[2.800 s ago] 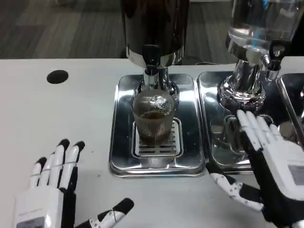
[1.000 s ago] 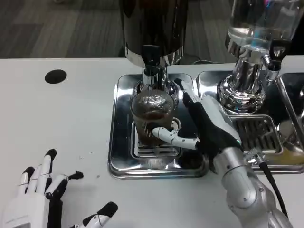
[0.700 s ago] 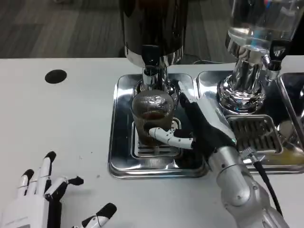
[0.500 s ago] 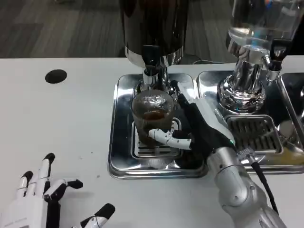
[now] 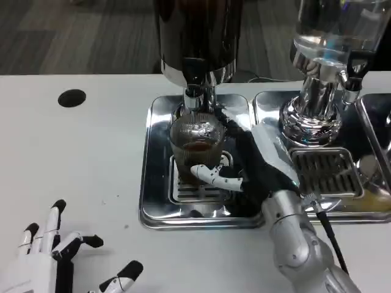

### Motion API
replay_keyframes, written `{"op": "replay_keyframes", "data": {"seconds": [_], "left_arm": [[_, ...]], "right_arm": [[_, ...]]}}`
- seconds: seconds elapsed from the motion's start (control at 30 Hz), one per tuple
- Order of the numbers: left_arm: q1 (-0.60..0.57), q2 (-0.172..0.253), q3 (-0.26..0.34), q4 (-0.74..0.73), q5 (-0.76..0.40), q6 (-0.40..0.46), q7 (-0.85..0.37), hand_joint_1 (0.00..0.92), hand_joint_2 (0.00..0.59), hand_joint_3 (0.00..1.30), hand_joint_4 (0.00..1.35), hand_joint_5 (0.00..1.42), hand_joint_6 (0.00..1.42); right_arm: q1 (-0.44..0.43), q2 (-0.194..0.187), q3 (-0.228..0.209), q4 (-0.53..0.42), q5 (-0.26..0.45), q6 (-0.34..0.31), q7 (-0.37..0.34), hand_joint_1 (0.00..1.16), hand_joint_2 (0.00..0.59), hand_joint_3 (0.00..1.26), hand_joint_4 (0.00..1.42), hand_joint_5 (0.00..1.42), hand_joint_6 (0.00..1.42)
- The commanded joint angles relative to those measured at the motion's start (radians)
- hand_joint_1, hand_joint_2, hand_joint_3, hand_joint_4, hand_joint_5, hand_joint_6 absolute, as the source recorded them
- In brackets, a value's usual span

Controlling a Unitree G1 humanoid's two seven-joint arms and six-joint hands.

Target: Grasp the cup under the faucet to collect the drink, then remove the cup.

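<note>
Two hands are showing: the right hand [image 5: 247, 162] is closing around the ribbed clear glass cup [image 5: 197, 149] of brown drink, standing on the steel drip tray [image 5: 156, 183] under the black faucet [image 5: 194, 76]; the left hand [image 5: 52, 259] is hovering open just above the white table [image 5: 73, 152].

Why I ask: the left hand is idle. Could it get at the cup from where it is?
Probably yes: the left hand hovers open just above the table, and the cup's left side is bare. The right hand is already closing around its other side.
</note>
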Motion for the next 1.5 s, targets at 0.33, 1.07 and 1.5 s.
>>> {"op": "replay_keyframes", "data": {"seconds": [0.33, 1.07, 1.5], "left_arm": [[-0.009, 0.012, 0.015, 0.012, -0.026, -0.016, -0.004, 0.0, 0.099, 0.58, 0.0, 0.13, 0.06], [-0.003, 0.013, 0.013, 0.015, -0.034, -0.032, -0.007, 0.0, 0.103, 0.58, 0.0, 0.13, 0.06], [-0.028, 0.007, 0.003, 0.024, -0.032, -0.037, -0.013, 0.0, 0.101, 0.56, 0.0, 0.13, 0.06]], "right_arm": [[-0.033, 0.01, -0.004, 0.06, 0.015, -0.022, -0.03, 0.76, 0.189, 0.37, 0.42, 0.31, 0.35], [0.071, -0.002, -0.039, 0.004, 0.038, -0.141, -0.117, 0.82, 0.205, 0.54, 0.61, 0.5, 0.48], [0.103, -0.02, -0.049, -0.102, 0.037, -0.108, -0.077, 0.81, 0.211, 0.55, 0.62, 0.5, 0.51]]}}
